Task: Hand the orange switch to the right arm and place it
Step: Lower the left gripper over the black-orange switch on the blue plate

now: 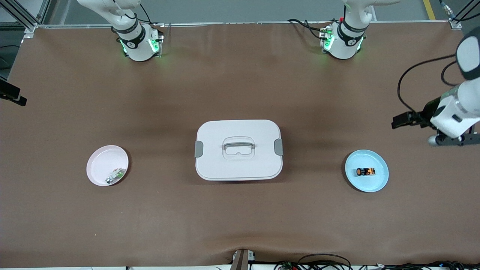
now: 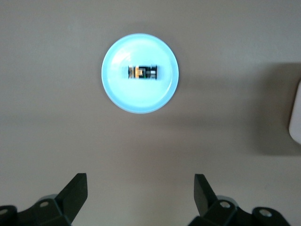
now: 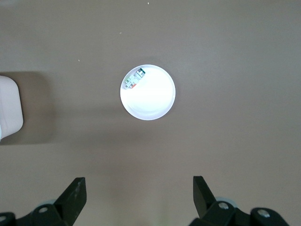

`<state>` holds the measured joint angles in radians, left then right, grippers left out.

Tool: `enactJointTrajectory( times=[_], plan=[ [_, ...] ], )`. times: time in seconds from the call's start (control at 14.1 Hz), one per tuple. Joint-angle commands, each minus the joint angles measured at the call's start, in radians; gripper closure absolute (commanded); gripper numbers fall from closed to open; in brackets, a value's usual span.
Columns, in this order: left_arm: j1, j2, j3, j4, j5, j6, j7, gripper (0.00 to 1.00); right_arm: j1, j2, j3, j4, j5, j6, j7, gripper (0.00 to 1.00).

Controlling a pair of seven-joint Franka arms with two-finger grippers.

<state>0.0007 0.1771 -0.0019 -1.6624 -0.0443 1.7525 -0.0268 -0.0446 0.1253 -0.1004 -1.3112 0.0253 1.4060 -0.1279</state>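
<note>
Both claws spread and empty, left claw (image 2: 140,188) high over the table (right claw (image 3: 139,188) seemingly likewise).

Left gripper (image 2: 140,195) and right gripper (image 3: 139,197) raised, jaws wide apart.

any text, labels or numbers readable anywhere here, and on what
None can be read.
orange switch on the blue plate: orange markings, too small and blurred to read.
small part in the pink plate: too small to tell.
white box: no lettering visible.
</note>
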Motion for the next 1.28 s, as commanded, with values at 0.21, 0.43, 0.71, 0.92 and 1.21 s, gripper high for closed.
enactJointTrajectory(
  times=[0.21,0.43,0.71,0.92,1.21],
  plan=[
    [0.004,0.156,-0.001,0.046,0.014,0.159,0.011,0.0,-0.008,-0.016,0.002,-0.008,-0.002,0.001,-0.001,0.0],
    [-0.001,0.223,-0.001,0.046,0.017,0.228,0.013,0.0,-0.009,-0.016,0.002,-0.008,-0.004,-0.002,-0.001,0.0],
    [-0.005,0.283,-0.001,0.043,0.017,0.291,0.048,0.0,-0.009,-0.018,0.001,-0.008,-0.002,-0.005,-0.001,0.0],
    [0.008,0.317,-0.001,0.039,0.015,0.314,0.122,0.0,-0.009,-0.018,0.002,-0.008,-0.002,-0.007,-0.001,0.0],
    [0.018,0.375,-0.001,0.038,0.015,0.384,0.136,0.0,-0.009,-0.019,0.002,-0.008,-0.004,-0.005,-0.001,0.0]
  ],
)
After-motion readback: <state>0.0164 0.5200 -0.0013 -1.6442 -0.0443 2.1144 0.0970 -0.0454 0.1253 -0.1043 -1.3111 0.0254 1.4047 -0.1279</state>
